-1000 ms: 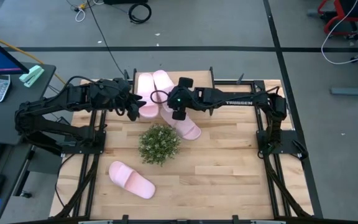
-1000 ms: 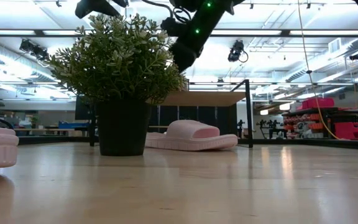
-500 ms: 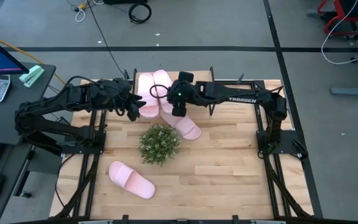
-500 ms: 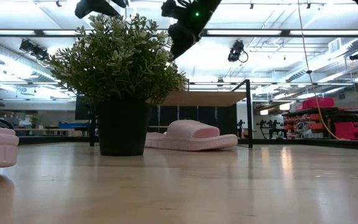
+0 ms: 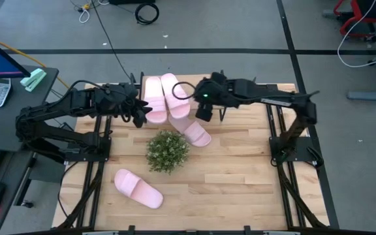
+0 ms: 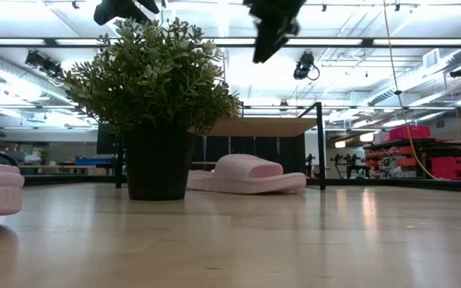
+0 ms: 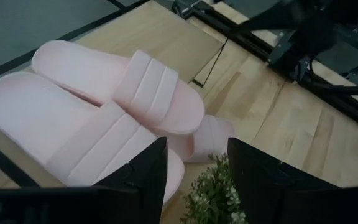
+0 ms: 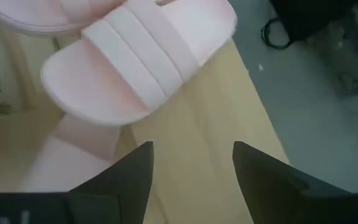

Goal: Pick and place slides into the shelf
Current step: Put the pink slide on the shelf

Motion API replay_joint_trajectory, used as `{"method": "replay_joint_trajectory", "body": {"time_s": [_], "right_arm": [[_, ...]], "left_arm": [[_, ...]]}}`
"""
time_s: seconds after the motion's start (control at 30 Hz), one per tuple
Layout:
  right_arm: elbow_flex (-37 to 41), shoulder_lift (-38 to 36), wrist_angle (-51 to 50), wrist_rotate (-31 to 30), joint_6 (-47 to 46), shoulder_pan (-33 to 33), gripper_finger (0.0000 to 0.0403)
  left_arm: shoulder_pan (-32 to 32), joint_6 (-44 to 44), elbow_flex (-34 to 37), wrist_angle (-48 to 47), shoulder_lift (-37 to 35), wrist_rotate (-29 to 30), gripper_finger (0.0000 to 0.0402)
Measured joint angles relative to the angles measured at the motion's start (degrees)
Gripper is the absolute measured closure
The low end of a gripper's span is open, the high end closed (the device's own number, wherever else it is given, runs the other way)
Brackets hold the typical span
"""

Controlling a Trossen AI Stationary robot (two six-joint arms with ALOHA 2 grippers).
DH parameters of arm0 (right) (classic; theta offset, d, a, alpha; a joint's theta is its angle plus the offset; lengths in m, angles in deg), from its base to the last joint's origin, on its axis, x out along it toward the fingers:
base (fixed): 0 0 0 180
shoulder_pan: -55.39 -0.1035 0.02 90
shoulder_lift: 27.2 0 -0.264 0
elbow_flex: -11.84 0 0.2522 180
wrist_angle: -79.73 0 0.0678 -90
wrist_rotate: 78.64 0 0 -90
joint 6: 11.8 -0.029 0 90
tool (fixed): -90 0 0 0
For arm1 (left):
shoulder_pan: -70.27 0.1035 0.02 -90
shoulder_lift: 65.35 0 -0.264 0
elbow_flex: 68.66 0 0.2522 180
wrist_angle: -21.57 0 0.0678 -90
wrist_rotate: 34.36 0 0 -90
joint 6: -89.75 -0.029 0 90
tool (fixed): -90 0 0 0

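2 pink slides (image 5: 163, 96) lie side by side on the shelf (image 5: 241, 90) top. The right gripper (image 5: 203, 109) hangs above it, fingers apart, holding nothing. The left gripper (image 5: 141, 111) (also open and empty) waits beside the slides

The right hand (image 5: 202, 112) has withdrawn from above the two slides (image 5: 163, 96) on the shelf (image 5: 198, 83), moving toward the shelf's right end. Its fingers (image 8: 118, 180) are spread and empty. The third slide (image 5: 195, 131), below the shelf, is more exposed.
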Motion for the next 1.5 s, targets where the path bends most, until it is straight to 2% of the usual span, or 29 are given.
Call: {"method": "replay_joint_trajectory", "body": {"time_s": [0.17,0.3,0.4,0.6,0.8,1.03,1.5], "right_arm": [[5.6,-7.1,-0.4,-0.2,-6.8,-2.3,0.0176],[14.8,-13.9,0.0,-1.7,-14.8,-4.9,0.0178],[23.0,-19.4,1.2,-2.5,-23.8,-7.7,0.0179],[39.9,-29.4,9.9,-4.5,-44.4,-15.8,0.0178],[51.6,-33.8,19.1,-6.8,-61.4,-23.6,0.0181],[56.0,-32.8,21.2,-8.9,-71.4,-29.2,0.0181],[56.5,-32.7,21.2,-9.2,-70.3,-30.0,0.0182]], "left_arm": [[0.0,0.0,0.0,-1.9,0.0,-0.6,0.0228],[0.0,0.4,0.0,-3.0,0.0,-4.0,0.0228],[0.0,0.5,0.0,-3.1,0.0,-6.2,0.0228],[0.0,0.5,0.0,-3.2,0.0,-6.5,0.0228],[0.0,0.7,0.0,-3.1,0.0,-6.5,0.0229],[0.0,0.9,0.0,-3.1,0.0,-6.5,0.0230],[0.0,2.1,0.0,-3.1,0.0,-6.9,0.0230]]}}
